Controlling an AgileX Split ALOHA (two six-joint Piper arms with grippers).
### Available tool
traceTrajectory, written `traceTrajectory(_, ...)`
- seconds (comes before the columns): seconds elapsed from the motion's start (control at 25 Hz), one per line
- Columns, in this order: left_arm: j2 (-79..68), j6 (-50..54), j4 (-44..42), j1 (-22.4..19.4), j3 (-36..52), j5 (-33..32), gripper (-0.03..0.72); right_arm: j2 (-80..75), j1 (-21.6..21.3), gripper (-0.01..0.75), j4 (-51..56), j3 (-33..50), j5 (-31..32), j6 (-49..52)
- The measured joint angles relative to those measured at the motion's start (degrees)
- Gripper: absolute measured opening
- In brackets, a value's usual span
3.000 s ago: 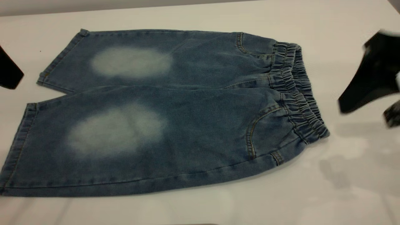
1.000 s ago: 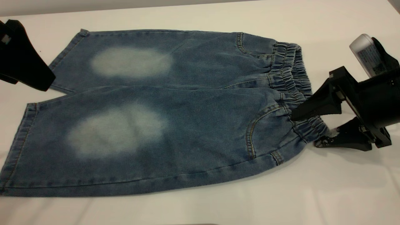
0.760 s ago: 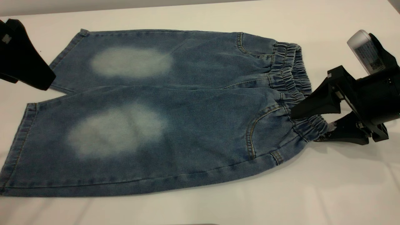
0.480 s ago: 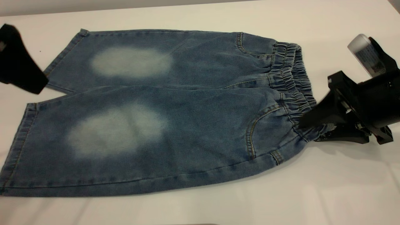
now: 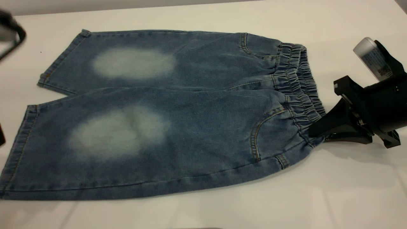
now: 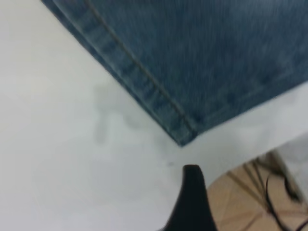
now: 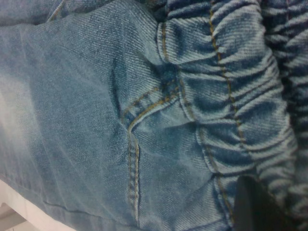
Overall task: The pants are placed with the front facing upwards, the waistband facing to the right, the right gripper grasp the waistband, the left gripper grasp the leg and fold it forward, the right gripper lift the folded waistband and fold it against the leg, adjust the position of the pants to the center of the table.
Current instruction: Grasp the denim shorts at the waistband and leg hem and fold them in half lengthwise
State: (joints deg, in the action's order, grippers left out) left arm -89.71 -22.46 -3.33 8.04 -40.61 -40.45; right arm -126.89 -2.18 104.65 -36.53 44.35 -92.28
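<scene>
Black fingers of the right gripper [image 5: 314,132] pinch the waistband [image 5: 300,92] at 3 o'clock. Denim pants [image 5: 165,117] lie flat, long axis 9-to-3, legs toward 9. Left gripper [image 5: 8,35] at 10 above the tabletop [image 5: 318,197]; finger spread unclear.

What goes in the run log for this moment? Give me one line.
step: grasp waistband | right gripper: shut on waistband, near corner | left gripper: off leg hem, above table, no grasp | pants: flat, unfolded
</scene>
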Motion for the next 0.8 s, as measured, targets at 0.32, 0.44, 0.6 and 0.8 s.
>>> traceTrajectory(0.32,-9.97,-1.07,-2.06,0.0,3.86,8.58,0.533,0.0,0.0,0.037,0.0,0.0,0.04,0.0)
traceTrajectory(0.44,-12.18,-1.39,-3.15,0.0,6.35,14.76,0.533,0.0,0.0,0.037,0.0,0.0,0.04,-0.06)
traceTrajectory(0.6,-13.07,-0.17,-7.02,0.0,8.89,21.65,0.533,0.0,0.0,0.04,0.0,0.0,0.04,-0.06)
traceTrajectory(0.8,-13.83,0.92,-9.76,0.0,11.1,25.72,0.533,0.0,0.0,0.041,0.0,0.0,0.04,-0.06)
